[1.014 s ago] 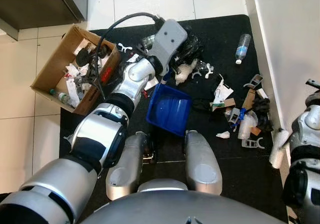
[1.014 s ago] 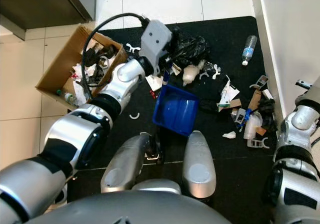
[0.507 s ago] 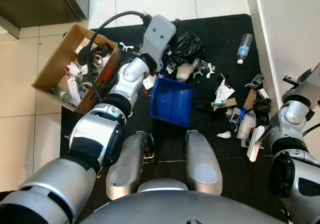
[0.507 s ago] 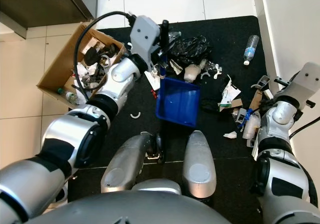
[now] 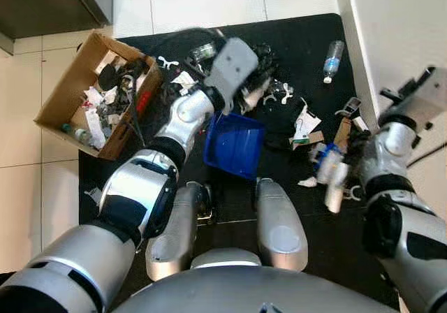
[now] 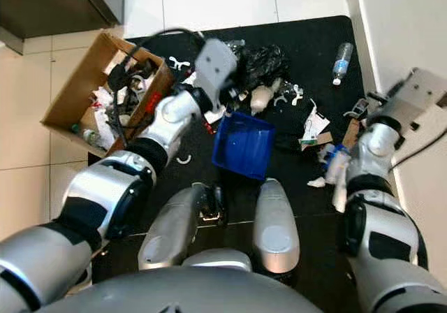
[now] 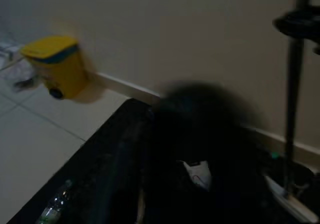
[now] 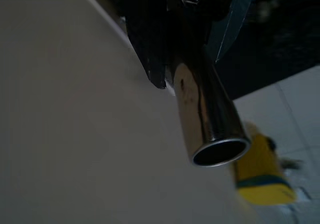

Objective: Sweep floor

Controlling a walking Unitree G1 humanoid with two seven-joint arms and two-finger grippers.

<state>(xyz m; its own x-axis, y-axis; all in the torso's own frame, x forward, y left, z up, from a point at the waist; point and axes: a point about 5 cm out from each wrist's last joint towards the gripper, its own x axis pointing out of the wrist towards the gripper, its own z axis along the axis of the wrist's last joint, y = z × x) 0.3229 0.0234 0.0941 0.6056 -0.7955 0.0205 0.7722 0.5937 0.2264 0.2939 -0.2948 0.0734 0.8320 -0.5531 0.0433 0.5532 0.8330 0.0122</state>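
Note:
A blue dustpan point(image 5: 234, 144) stands tilted on the black mat point(image 5: 300, 40), just ahead of my feet. My left gripper point(image 5: 236, 102) sits under its grey wrist module and is shut on the dustpan's handle; its fingers are mostly hidden. My right gripper point(image 5: 357, 144) is near the wall and is shut on the metal tube point(image 8: 207, 119) of a brush. The brush's white head point(image 5: 334, 187) lies among the litter. Scraps, a black bag point(image 5: 262, 61) and a plastic bottle point(image 5: 333, 53) are scattered over the mat.
A cardboard box point(image 5: 52, 93) full of rubbish stands at the mat's left edge. The white wall point(image 5: 398, 26) runs close along the right. A dark cabinet point(image 5: 42, 5) is at the far left. A yellow bin point(image 7: 55, 64) stands by the skirting.
My right arm has swung in from the right edge and carried the brush left into the litter by the wall. The left arm and dustpan have shifted only slightly.

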